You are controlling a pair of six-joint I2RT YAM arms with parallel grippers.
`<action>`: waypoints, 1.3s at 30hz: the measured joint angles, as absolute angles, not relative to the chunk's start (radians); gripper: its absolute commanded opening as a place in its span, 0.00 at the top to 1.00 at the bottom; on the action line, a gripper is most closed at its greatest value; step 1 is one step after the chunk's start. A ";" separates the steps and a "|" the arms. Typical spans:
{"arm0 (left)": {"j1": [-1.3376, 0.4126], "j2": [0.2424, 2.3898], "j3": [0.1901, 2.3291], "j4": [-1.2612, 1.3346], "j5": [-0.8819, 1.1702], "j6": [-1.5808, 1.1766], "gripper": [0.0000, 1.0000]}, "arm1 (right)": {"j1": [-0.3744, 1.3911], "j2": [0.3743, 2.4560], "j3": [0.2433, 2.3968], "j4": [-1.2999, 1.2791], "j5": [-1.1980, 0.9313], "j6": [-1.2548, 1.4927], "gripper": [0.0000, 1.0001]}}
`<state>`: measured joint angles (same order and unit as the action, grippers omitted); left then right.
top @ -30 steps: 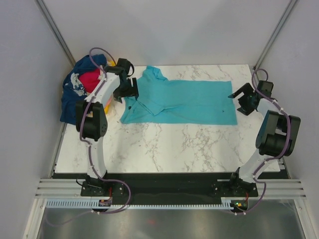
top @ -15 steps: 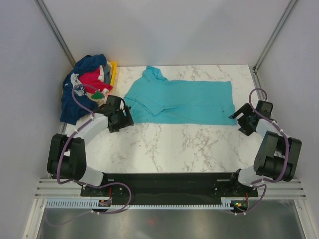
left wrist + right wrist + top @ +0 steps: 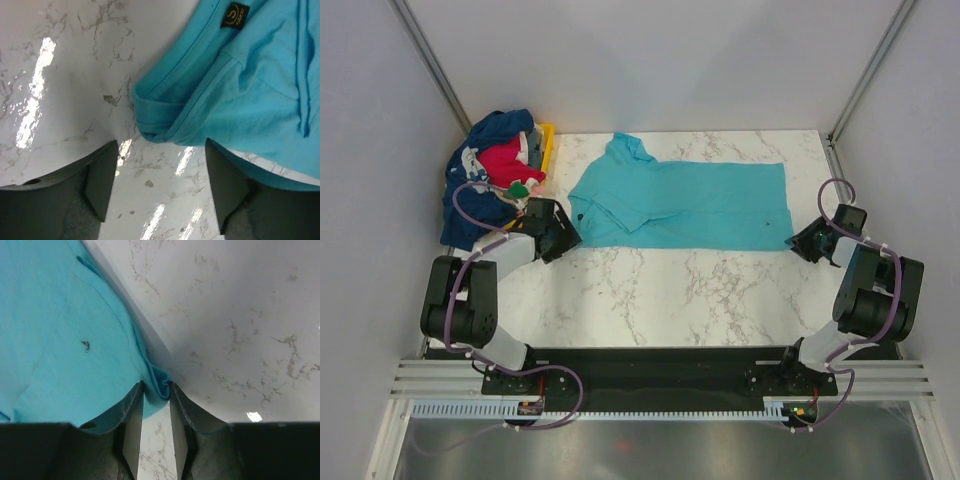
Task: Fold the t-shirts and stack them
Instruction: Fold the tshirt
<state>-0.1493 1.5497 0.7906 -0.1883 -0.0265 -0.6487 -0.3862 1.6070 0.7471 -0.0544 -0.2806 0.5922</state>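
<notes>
A teal t-shirt (image 3: 680,205) lies spread flat across the back half of the table, collar end to the left. My left gripper (image 3: 556,232) sits low at its near-left corner. In the left wrist view that gripper (image 3: 162,177) is open, and the shirt's folded collar edge (image 3: 165,117) lies just ahead of its fingers, untouched. My right gripper (image 3: 807,240) is down at the shirt's near-right corner. The right wrist view shows this gripper (image 3: 156,392) shut on a bunched fold of the teal hem (image 3: 159,382). More t-shirts, a navy one (image 3: 470,200) and a red one (image 3: 508,160), lie heaped at the far left.
The heap of shirts rests on a yellow tray (image 3: 547,138) at the table's back-left corner. White walls stand close on the left, right and back. Bare marble table (image 3: 690,290) stretches between the teal shirt and the arm bases.
Both arms have swung down to the shirt's near corners. The right jaws have closed from wide open onto the hem. The left jaws have narrowed a little.
</notes>
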 measured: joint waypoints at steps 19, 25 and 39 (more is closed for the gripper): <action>-0.142 1.256 0.677 -0.200 -0.049 -0.687 0.98 | -0.478 1.482 0.675 -0.129 -0.298 0.609 1.00; -0.143 1.019 0.575 -0.301 -0.012 -0.707 0.98 | -0.538 1.295 0.605 -0.202 -0.310 0.607 1.00; -0.223 0.756 0.593 -0.559 -0.043 -0.757 0.32 | -0.725 1.053 0.444 -0.273 -0.313 0.598 0.02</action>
<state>-0.2230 0.7563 0.5930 -0.5591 -0.0429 -0.7574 -0.7246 1.0527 0.4442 -0.2733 -0.3126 0.5980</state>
